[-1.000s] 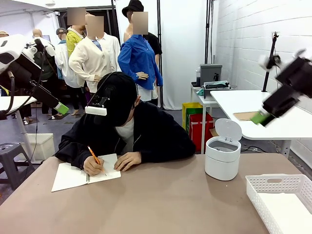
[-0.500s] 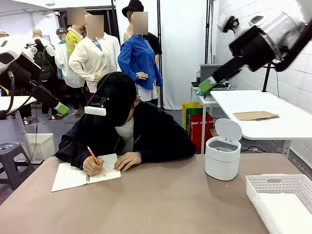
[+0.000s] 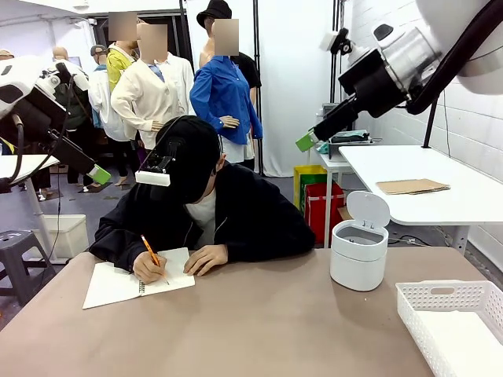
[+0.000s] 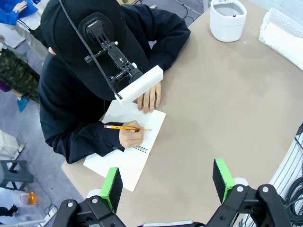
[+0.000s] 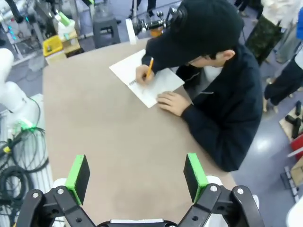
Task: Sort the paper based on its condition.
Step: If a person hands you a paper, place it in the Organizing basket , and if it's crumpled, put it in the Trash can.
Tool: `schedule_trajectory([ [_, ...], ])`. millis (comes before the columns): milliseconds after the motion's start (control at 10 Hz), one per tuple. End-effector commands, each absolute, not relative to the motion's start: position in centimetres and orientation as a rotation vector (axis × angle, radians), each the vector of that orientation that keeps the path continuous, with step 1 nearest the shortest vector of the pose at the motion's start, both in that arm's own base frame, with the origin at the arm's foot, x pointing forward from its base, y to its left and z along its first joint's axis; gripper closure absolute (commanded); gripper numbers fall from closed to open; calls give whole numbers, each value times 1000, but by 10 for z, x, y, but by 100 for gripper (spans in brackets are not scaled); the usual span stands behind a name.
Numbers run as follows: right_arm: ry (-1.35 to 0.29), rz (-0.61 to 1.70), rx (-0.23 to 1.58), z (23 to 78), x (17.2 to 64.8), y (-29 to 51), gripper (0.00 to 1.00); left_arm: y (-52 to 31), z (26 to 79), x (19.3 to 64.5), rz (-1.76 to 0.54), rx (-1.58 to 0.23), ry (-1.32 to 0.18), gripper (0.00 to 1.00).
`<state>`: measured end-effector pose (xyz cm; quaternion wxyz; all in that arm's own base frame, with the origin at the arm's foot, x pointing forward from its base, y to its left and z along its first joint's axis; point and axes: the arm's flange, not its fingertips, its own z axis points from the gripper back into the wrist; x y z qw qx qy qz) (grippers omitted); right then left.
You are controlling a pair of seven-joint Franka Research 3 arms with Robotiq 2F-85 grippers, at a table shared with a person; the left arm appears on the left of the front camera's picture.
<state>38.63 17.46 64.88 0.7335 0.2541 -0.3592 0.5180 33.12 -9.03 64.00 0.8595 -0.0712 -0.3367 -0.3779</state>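
While the person's hand (image 3: 148,269) writes, notebook (image 3: 126,284) long axis across table, left end effector (image 4: 168,182) released, right end effector (image 5: 136,173) released

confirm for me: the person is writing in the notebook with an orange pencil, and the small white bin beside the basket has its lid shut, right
Not quite. The small white bin has its lid flipped up and standing open, as the front view shows. The rest holds: the person is writing in the notebook with an orange pencil, and the bin stands beside the basket.
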Motion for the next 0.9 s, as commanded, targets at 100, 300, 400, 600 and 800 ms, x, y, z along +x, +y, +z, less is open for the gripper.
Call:
schedule_trajectory([
  [100, -753, 1214, 409, 635, 395, 172, 0, -90, 640, 330, -789, -140, -701, 0],
  [300, -713, 1243, 351, 630, 397, 171, 0, -90, 640, 330, -789, -140, -701, 0],
  [400, -692, 1243, 354, 627, 396, 170, 0, -90, 640, 330, -789, -140, -701, 0],
  [600, -712, 1234, 393, 634, 395, 171, 0, -90, 640, 330, -789, -140, -701, 0],
  [800, -712, 1234, 393, 634, 395, 171, 0, -90, 640, 330, -789, -140, -701, 0],
])
